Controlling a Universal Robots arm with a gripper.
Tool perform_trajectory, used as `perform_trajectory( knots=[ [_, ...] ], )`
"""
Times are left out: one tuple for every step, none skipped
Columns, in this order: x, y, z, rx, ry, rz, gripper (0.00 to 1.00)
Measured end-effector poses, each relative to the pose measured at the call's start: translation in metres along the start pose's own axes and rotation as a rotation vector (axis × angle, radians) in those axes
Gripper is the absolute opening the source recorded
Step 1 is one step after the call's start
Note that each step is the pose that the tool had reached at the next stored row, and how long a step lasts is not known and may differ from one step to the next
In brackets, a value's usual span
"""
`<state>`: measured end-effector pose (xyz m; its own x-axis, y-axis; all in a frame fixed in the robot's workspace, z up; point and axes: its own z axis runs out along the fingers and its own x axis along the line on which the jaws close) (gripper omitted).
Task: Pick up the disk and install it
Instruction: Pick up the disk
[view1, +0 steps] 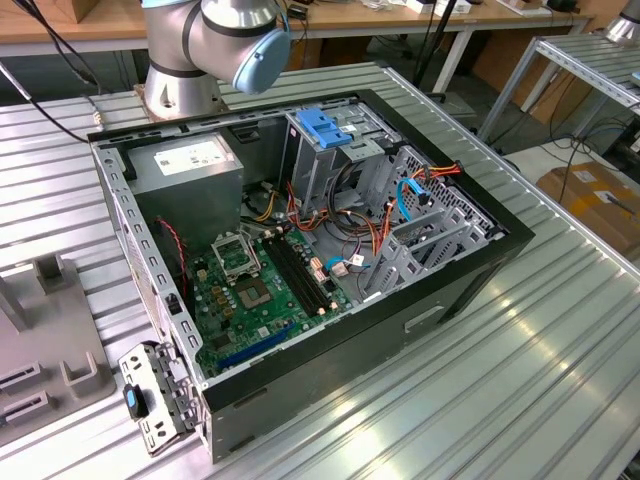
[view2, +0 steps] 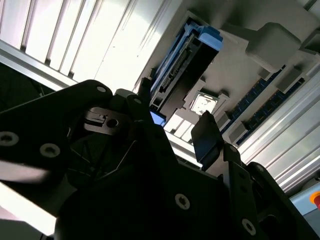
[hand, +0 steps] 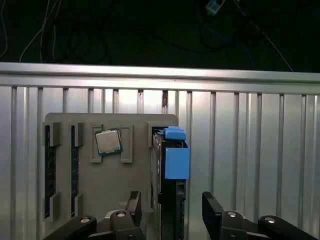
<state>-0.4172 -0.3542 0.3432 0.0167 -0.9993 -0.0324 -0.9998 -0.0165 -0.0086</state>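
**Op A:** While the pincer (hand: 172, 212) hangs with its fingers apart, where do I find the disk (hand: 175, 160)?

**Op B:** Straight ahead of the pincer, standing on edge in the grey holder (hand: 100, 185). It lines up with the gap between the fingers and touches neither. I judge this is the pick-up approach, with nothing gripped.

**Op A:** And closing?

**Op B:** I'd want both fingers square on its flat faces, clear of the holder's slot walls.
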Motion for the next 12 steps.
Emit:
perform_trajectory(
  knots=[
    [0.0000,0.0000,0.0000,0.0000,0.0000,0.000,0.60],
    [0.0000,0.0000,0.0000,0.0000,0.0001,0.000,0.60],
    [0.0000,0.0000,0.0000,0.0000,0.0001,0.000,0.60],
    [0.0000,0.0000,0.0001,0.0000,0.0001,0.000,0.60],
    [0.0000,-0.0001,0.0002,-0.0001,0.0002,0.000,0.60],
    [0.0000,-0.0001,0.0008,0.0001,0.0001,0.000,0.60],
    [0.0000,0.0000,0.0013,0.0001,0.0001,0.000,0.60],
    [0.0001,0.0000,0.0020,0.0000,0.0001,0.000,0.60],
    [0.0001,0.0000,0.0026,0.0000,0.0001,0.000,0.60],
    [0.0001,0.0000,0.0038,0.0000,0.0001,0.000,0.60],
    [0.0001,0.0000,0.0039,-0.0002,0.0002,0.000,0.60],
    [0.0001,0.0000,0.0039,-0.0002,0.0002,0.000,0.60]
  ],
)
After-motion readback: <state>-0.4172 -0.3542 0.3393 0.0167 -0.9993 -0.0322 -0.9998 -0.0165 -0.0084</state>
